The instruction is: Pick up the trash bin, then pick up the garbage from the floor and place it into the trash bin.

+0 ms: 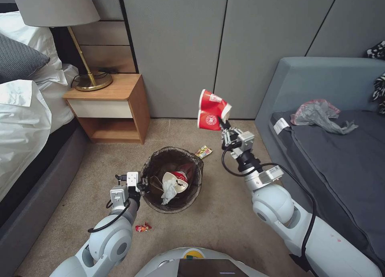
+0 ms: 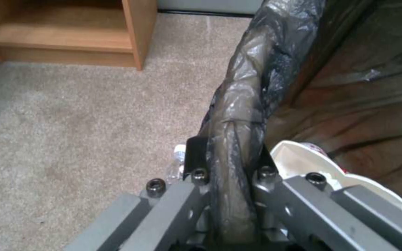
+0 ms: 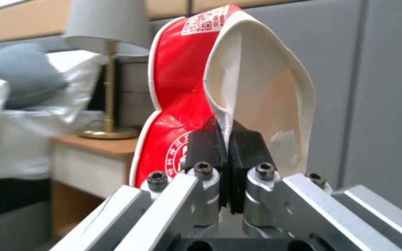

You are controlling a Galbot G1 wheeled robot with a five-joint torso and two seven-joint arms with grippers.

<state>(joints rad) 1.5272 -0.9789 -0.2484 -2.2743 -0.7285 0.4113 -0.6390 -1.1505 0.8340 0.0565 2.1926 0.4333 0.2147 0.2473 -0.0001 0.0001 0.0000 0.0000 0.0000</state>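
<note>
The trash bin (image 1: 172,150) sits on the carpet, its dark liner (image 2: 257,87) folded over the rim. My left gripper (image 1: 143,186) (image 2: 231,157) is shut on the bin's left rim. Inside lie a red-and-white cup (image 1: 178,177) (image 2: 303,158) and crumpled tissue (image 1: 168,191). My right gripper (image 1: 221,124) (image 3: 228,136) is shut on a crushed red-and-white paper cup (image 1: 210,108) (image 3: 182,87), held in the air above and to the right of the bin. Garbage on the floor: a yellow wrapper (image 1: 203,151), a small red wrapper (image 1: 143,227) and a small plastic bottle (image 2: 178,162).
A wooden nightstand (image 1: 116,104) with a brass lamp (image 1: 90,78) stands at back left beside the bed (image 1: 24,108). A grey sofa (image 1: 333,148) with a crumpled plastic bag (image 1: 321,114) lines the right. Grey wall panels close the back.
</note>
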